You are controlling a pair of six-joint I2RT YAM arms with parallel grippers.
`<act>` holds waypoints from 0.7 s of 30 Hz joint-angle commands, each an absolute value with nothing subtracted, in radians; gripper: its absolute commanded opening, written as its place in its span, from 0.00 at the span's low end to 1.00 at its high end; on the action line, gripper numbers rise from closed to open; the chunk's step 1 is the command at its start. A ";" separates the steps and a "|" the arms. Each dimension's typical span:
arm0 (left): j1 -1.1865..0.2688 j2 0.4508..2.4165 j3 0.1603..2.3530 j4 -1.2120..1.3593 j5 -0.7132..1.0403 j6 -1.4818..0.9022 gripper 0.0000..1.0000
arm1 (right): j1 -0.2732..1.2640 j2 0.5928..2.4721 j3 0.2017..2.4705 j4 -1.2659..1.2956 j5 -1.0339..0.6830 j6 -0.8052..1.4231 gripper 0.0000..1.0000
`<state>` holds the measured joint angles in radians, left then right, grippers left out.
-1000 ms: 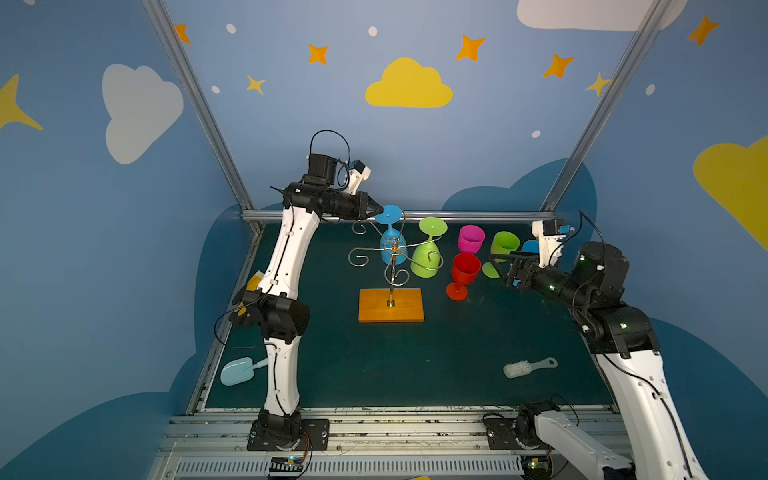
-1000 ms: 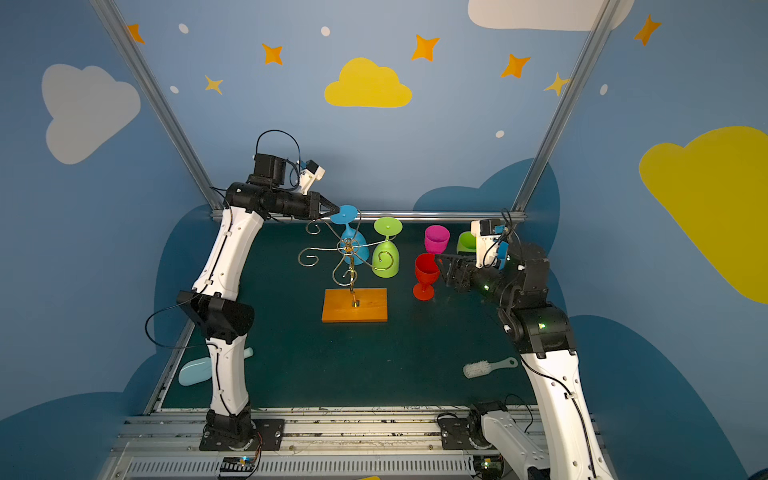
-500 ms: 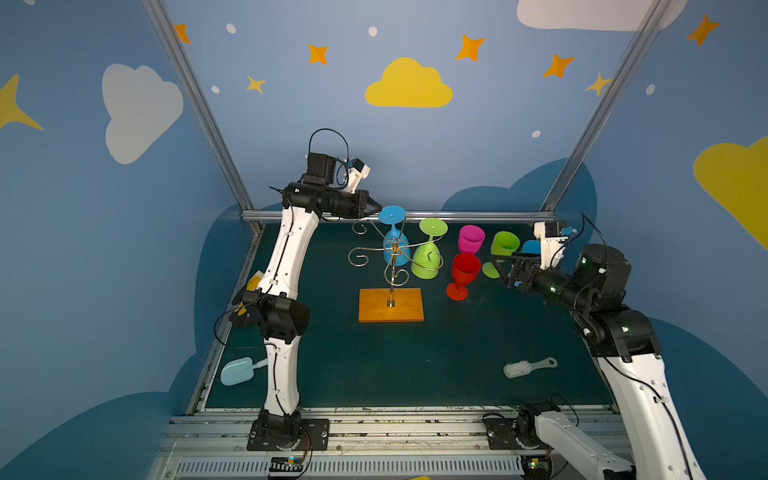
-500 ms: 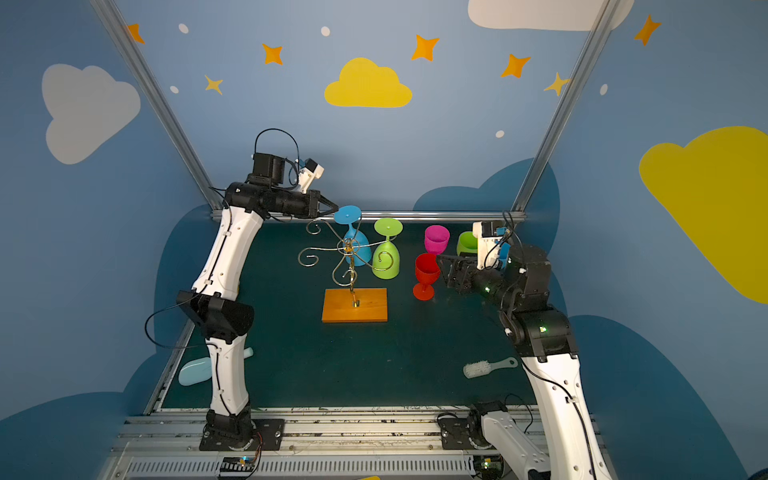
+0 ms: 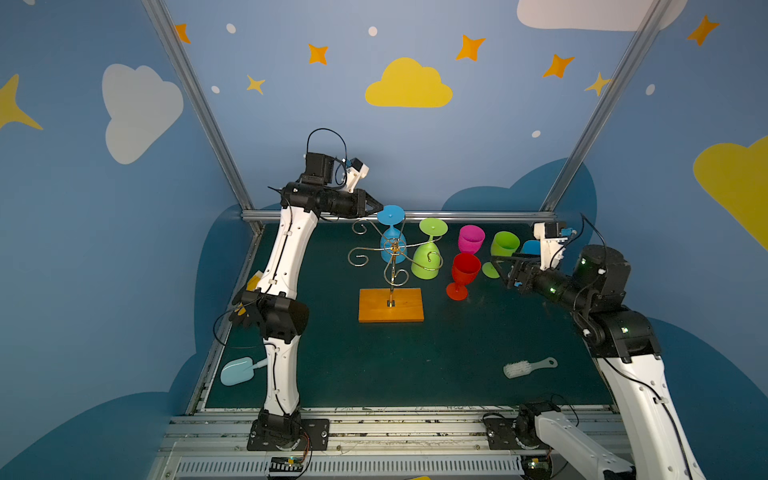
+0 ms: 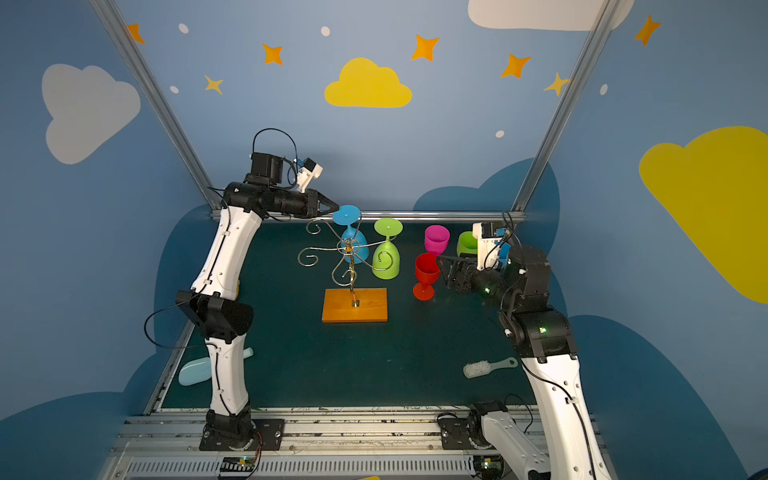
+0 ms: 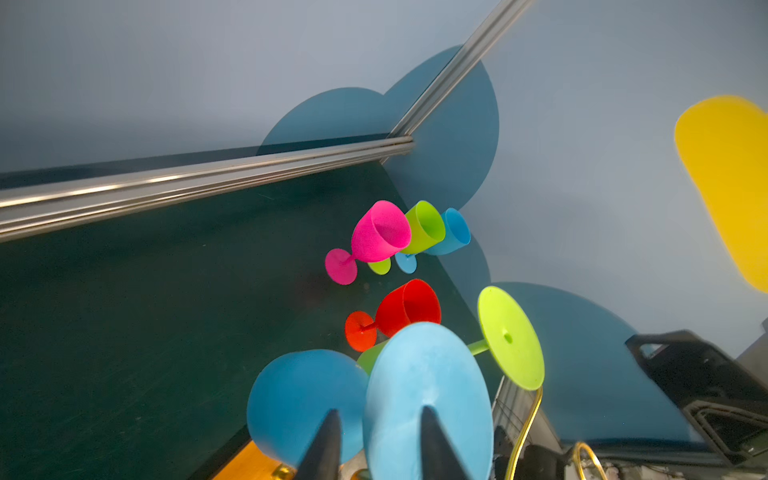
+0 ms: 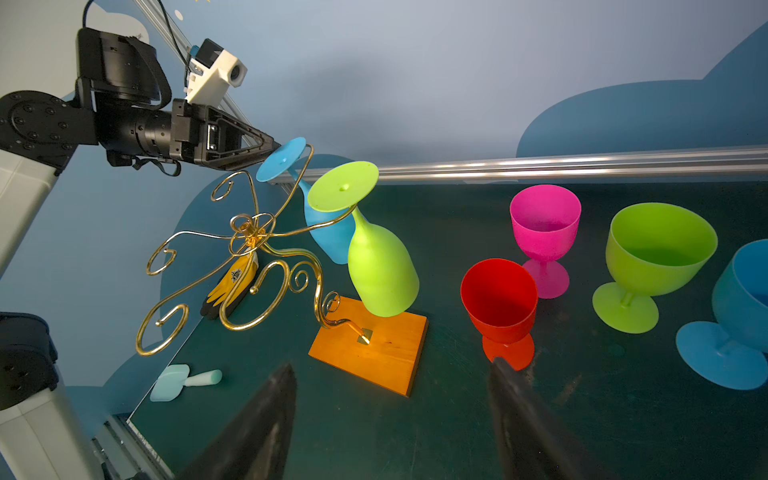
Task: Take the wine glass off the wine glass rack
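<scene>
Six wine glasses, one wine glass rack [image 5: 390, 307], three loose items.
Two hang upside down on the rack: the blue hanging glass [image 8: 328, 237] and the green hanging glass [image 8: 382, 274]. Four stand upright on the tabletop [image 5: 374, 365]: the red glass [image 8: 498, 299], the pink glass [image 8: 544, 224], the green standing glass [image 8: 660, 249] and the blue standing glass [image 8: 744, 299]. One white brush [image 5: 519, 368], one pale blue scoop [image 8: 170, 388], one yellow glove [image 8: 232, 282].

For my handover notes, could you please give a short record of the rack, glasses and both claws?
rack: gold wire wine glass rack on orange base
hanging inverted: blue wine glass, green wine glass
standing on table: red goblet, pink goblet, green goblet, blue goblet
left claw: open, at blue wine glass's foot
right claw: open, empty
</scene>
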<state>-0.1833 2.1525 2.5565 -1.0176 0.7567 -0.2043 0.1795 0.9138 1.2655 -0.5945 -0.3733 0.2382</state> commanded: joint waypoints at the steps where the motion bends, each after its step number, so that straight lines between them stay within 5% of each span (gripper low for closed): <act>1: -0.184 2.138 2.572 -1.024 0.773 -0.191 0.54 | 0.183 0.897 1.259 -0.578 -0.359 0.232 0.72; 9: -0.201 2.168 2.599 -1.071 0.743 -0.155 0.56 | 0.183 0.896 1.264 -0.585 -0.357 0.229 0.72; 21: -0.207 2.181 2.629 -1.104 0.706 -0.130 0.42 | 0.183 0.899 1.265 -0.581 -0.359 0.228 0.73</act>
